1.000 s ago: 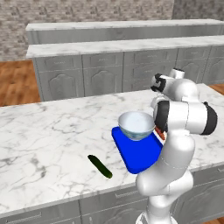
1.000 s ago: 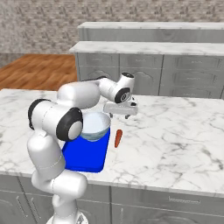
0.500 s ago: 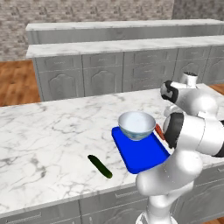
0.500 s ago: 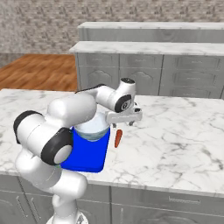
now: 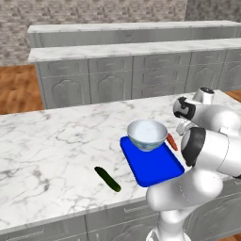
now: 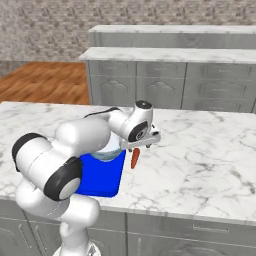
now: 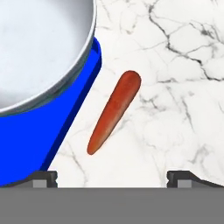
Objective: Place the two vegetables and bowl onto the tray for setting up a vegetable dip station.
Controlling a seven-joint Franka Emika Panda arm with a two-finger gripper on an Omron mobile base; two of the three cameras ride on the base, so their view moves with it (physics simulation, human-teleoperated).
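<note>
While hanging over the counter [image 5: 56,141] just past the tray's [image 5: 155,167] right edge, spread wide with nothing between the fingers [image 7: 43,177]: the gripper [image 6: 142,145], released, above the carrot [image 7: 114,111].

Landmark for all places: the tray, flat, bright blue, on the marble counter near its front edge.

On the tray, at its far end: the bowl [image 5: 147,134], pale, glossy, upright, rim slightly overhanging the tray's far edge as seen from the hand. Inside the bowl, nothing to be seen but its smooth pale wall. Near half of the tray bare blue.

Off the tray, just beside its right edge and apart from it: the carrot, lying flat on the marble, roughly along that edge, thick end toward the bowl end, thin tip toward the front. Not touching tray or bowl. Beyond the two dark fingertips in the hand view, down on the counter, not gripped.

Off the tray, to its left and nearer the counter's front, well apart: the cucumber [image 5: 107,179], dark green, lying flat at a slant on the marble.

Beyond the tray, across a strip of wood floor [image 5: 16,87]: grey cabinets [image 5: 117,77] under marble tops, with a stone wall [image 5: 94,12] behind.

No brands, labels or writing readable on tray, bowl, cabinets or arm.
</note>
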